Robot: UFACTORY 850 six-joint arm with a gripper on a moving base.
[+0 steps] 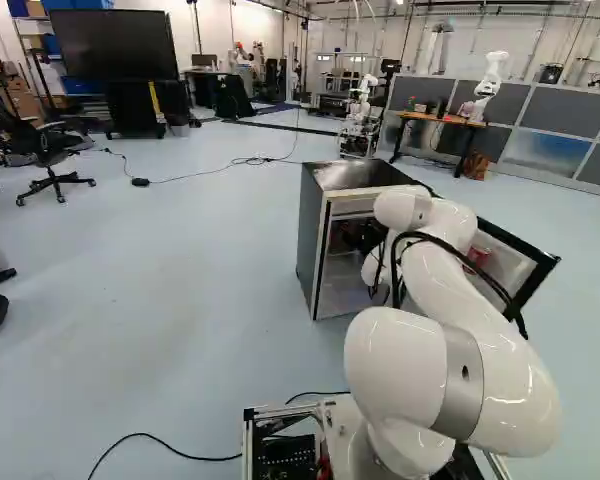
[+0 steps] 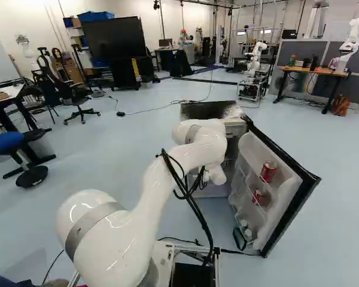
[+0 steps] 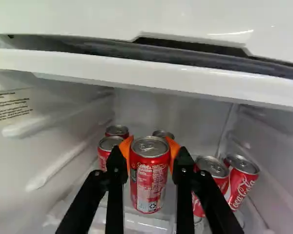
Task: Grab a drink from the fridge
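You're working with the fridge (image 1: 310, 240) standing near the middle of the left base view, its door (image 2: 290, 218) swinging wide to the right of the arm (image 2: 167, 179). That open door is blocking the space on that side, and a black cable (image 2: 197, 242) is lying on the floor by its foot. Behind, a big screen (image 1: 113, 45) is standing at the upper left of the left base view, an office chair (image 1: 52, 150) is sitting below it, and a workbench (image 1: 445, 119) is standing at the upper right, with another robot (image 1: 488, 88) rising there.

In the wrist view, a white ledge (image 3: 151, 75) is running across above the cans, close over the fingers. Inside the fridge, two red cans (image 3: 105, 148) are standing on one side of the gripper (image 3: 150, 146), another (image 3: 162, 133) is showing just behind the middle can, and on the other side two more (image 3: 241, 183) are leaning — close by the finger there. The door's shelves are holding two red cans (image 2: 268, 171) too.

Your drink, the middle can (image 3: 149, 183), is sitting upright between the orange pads (image 3: 126, 152); both are touching it from opposite sides — the fingers are closing around it, parted by its width.
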